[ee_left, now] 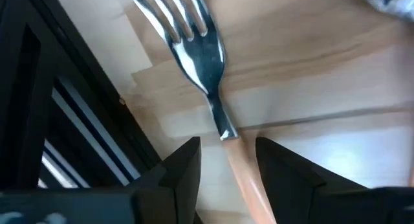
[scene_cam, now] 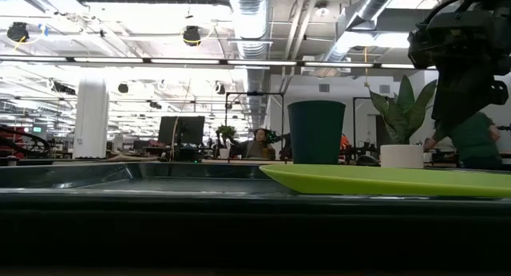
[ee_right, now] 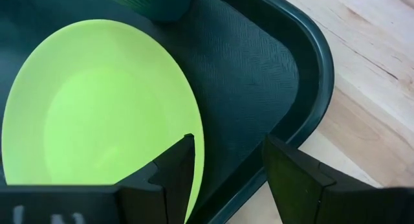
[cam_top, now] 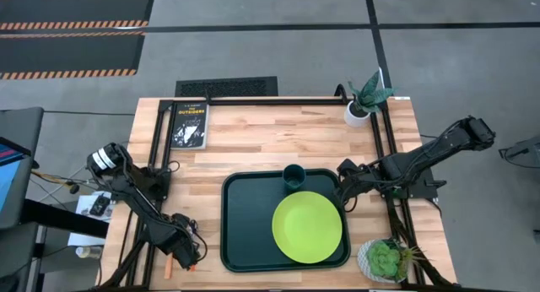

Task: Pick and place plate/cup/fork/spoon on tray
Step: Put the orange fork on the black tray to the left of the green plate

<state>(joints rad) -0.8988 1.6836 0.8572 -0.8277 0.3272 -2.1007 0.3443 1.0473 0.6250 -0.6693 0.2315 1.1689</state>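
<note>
I judge the fork to be the step in hand: the plate (cam_top: pixel 307 227) and the cup (cam_top: pixel 294 176) already sit in the tray (cam_top: pixel 240 233), the plate in its right half and the cup against the far rim, while the left half lies bare. My left gripper (ee_left: pixel 226 166) is low at the tabletop's (cam_top: pixel 253 148) left front corner, jaws spread and straddling the fork (ee_left: pixel 210 88) where the metal neck meets the pale orange handle; the fork lies flat on the wood, tines pointing away from the wrist, and nothing is clamped yet. The next move, as I see it, calls for closing on that thin handle squarely, lifting it clear, and carrying it right to the bare part of the tray (a slim handle lying flat may slip or pivot if I pinch off-centre). My right gripper (ee_right: pixel 226 166) waits over the tray's right edge beside the plate, jaws released and holding nothing. I can see the spoon only in part, at the right edge of the left wrist view.
</note>
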